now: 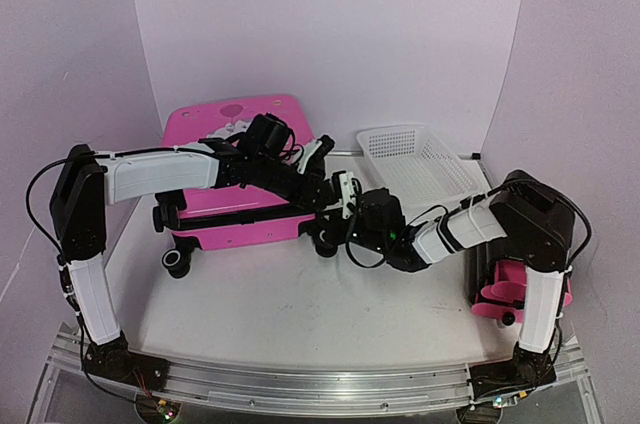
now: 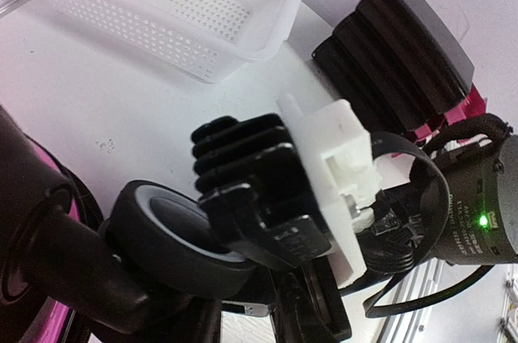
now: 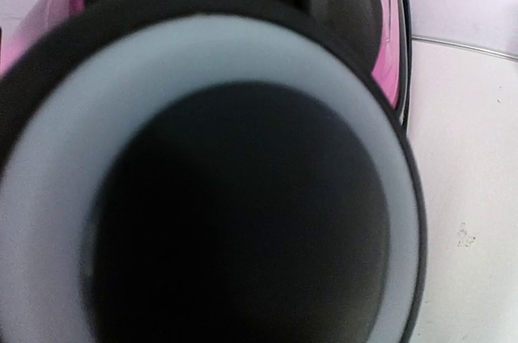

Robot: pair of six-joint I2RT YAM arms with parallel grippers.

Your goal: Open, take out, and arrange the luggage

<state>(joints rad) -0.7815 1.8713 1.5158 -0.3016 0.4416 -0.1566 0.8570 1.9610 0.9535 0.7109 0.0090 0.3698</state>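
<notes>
While the right gripper [image 1: 348, 234] sits closed by the luggage [image 1: 230, 229] wheel [image 2: 162, 230] — left gripper [image 1: 343, 194] unclear

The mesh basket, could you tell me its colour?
The basket is white, clearest in left wrist view.

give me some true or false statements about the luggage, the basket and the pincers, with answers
1. The white basket is empty. True.
2. The basket sits left of the luggage. False: it is to the right of it.
3. A luggage wheel fills the right wrist view. True.
4. The right pincer is wide open. False: it is shut.
5. A black cabinet stands by the left arm's base. False: the cabinet is beside the right arm.
</notes>
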